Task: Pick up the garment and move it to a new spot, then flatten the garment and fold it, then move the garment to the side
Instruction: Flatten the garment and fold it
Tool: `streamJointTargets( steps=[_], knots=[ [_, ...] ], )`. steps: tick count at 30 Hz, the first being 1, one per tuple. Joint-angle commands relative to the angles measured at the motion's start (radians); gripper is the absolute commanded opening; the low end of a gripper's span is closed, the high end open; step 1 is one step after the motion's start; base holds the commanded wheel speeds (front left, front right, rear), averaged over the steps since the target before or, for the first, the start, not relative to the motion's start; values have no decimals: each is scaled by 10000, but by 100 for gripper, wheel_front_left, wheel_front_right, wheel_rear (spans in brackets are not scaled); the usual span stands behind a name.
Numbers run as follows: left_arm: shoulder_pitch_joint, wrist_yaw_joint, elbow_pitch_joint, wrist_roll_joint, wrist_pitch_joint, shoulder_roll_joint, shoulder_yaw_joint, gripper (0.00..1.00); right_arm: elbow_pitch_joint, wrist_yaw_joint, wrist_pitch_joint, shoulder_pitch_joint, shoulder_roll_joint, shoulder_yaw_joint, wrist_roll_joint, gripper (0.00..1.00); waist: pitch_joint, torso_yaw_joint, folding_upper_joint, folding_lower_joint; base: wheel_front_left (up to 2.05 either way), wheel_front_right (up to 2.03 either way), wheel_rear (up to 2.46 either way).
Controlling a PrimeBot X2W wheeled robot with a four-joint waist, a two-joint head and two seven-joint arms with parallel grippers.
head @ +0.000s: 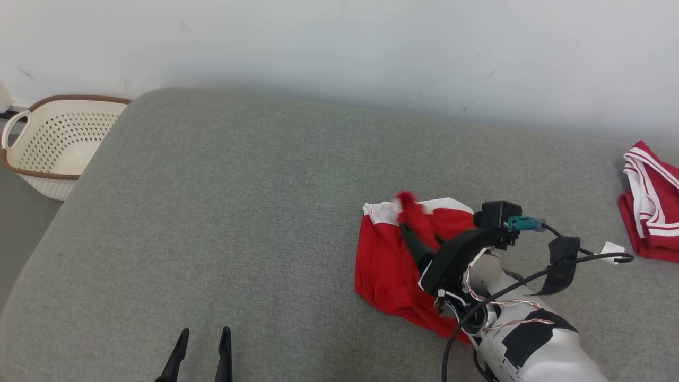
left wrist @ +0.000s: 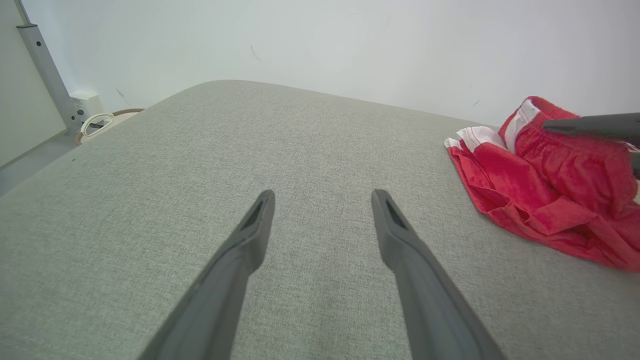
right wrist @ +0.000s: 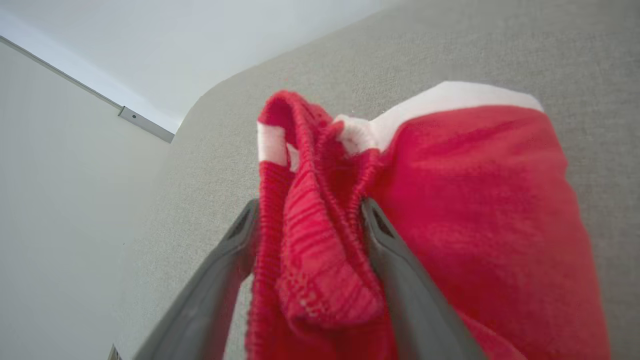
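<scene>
Red white-trimmed shorts (head: 382, 265) lie crumpled on the grey fabric counter (head: 238, 212), a waistband fold between the spread, seemingly released fingers of the right pincer (right wrist: 310, 205). The left pincer (left wrist: 323, 192) is held open. Flattening is judged next: edges must be drawn apart.

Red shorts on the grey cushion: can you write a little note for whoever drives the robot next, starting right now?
The left gripper is open, holds nothing and hovers over the bare grey cushion.
The right gripper has its fingers spread, and a bunched bit of the red garment stands between them, not squeezed.
The garment lies crumpled on the cushion.
Done: I cannot tell if this is its new spot.
Left: flatten it, fold it, move it aside.
Nearby: a second red garment far right, a basket off the left.
</scene>
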Motion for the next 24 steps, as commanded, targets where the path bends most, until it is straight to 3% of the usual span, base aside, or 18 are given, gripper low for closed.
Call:
streamJointTargets(
  steps=[1,10,17,24],
  knots=[
    [30,8,28,66,-52,9,51,100,-135,0,-122,11,-28,53,71,100,-31,-46,0,0,0,0,0],
    [328,76,-143,141,-52,112,310,100,-1936,0,-1280,584,-1027,226,326,100,-222,-514,0,0,0,0,0],
    [492,117,-375,242,-53,193,487,100,-2000,0,-1776,800,-2099,-40,-421,100,-224,-801,0,0,0,0,0],
    [500,79,-434,297,-53,139,489,100,-1505,0,-1433,1016,-1901,-133,-694,100,-148,-761,0,0,0,0,0]
  ],
)
